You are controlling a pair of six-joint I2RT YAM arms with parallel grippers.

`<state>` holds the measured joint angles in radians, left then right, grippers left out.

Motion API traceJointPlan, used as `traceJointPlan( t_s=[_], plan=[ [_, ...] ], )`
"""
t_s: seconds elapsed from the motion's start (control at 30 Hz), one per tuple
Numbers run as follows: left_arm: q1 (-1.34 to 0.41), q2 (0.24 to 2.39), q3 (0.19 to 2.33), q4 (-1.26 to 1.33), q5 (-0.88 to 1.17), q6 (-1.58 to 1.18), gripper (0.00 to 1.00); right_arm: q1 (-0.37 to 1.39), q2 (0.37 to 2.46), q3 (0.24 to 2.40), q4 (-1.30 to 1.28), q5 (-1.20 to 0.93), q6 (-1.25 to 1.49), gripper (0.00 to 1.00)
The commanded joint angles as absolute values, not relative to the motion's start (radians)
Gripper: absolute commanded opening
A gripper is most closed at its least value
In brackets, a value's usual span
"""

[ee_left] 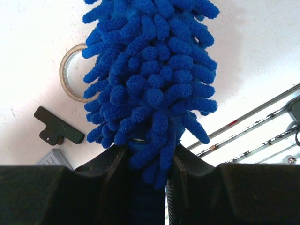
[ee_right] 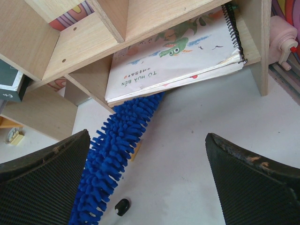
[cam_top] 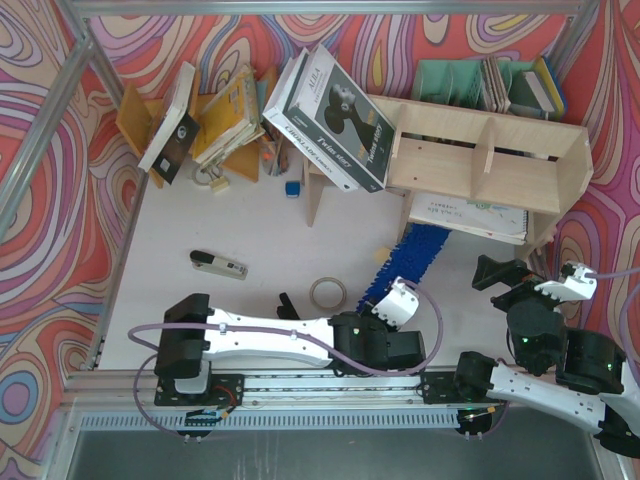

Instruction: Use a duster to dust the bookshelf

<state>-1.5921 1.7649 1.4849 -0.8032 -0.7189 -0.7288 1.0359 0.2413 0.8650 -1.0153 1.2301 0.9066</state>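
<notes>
Top external view: a long, fluffy, bright blue microfibre duster (cam_top: 415, 255) lies low over the white table (cam_top: 250, 230). It sits near the middle right, between the arms and the wide, low, light plywood bookshelf (cam_top: 490, 170).

The left gripper (cam_top: 385, 305) has its jaws clamped on the duster's smooth blue handle end. In the left wrist view, the black fingers (ee_left: 112, 176) press in on both sides of the handle, just below the fluffy head (ee_left: 150, 84).

The right gripper (cam_top: 497, 272) hangs to the right of the duster and just in front of the shelf. Its jaws are spread wide and hold nothing. In the right wrist view, the duster (ee_right: 117, 154) passes close beside the left pad.

The duster's long axis runs diagonally. The handle is nearest the arms and to the left. The tip points away and to the right, into the bottom tier of the shelf (ee_right: 84, 51). There the tip slips under the overhanging front edge of a white spiral-bound picture book (ee_right: 173, 51).

The step in hand appears to be wiping the lower tier. To do it well:
- Hold the handle firmly.
- Let the fibres brush lightly along the board in slow strokes from side to side.
- Take care not to push or lift the book off the shelf.
- The upper tier and the dividers probably need a raised, flatter approach.

A ring of tape (cam_top: 327, 292) rests on the table left of the handle.
</notes>
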Motion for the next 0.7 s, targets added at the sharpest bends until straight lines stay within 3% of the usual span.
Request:
traceJointPlan(
  t_s=[0.0,0.17,0.43,0.67],
  plan=[
    [-1.586,1.840,1.538,-0.847,-0.771,-0.738,0.00,1.042,0.240,0.884,-1.031,1.255,0.919,0.99],
    [-1.597,1.896,1.578,-0.908,-0.737,-0.740,0.00,1.042,0.241,0.885,-1.032,1.256,0.920,0.99],
    [-1.704,1.825,1.520,-0.876,-0.855,-0.716,0.00,1.042,0.239,0.885,-1.033,1.256,0.921,0.99],
    [-1.798,1.708,1.394,-0.979,-0.928,-0.896,0.00,1.042,0.239,0.885,-1.034,1.255,0.921,0.99]
  ],
)
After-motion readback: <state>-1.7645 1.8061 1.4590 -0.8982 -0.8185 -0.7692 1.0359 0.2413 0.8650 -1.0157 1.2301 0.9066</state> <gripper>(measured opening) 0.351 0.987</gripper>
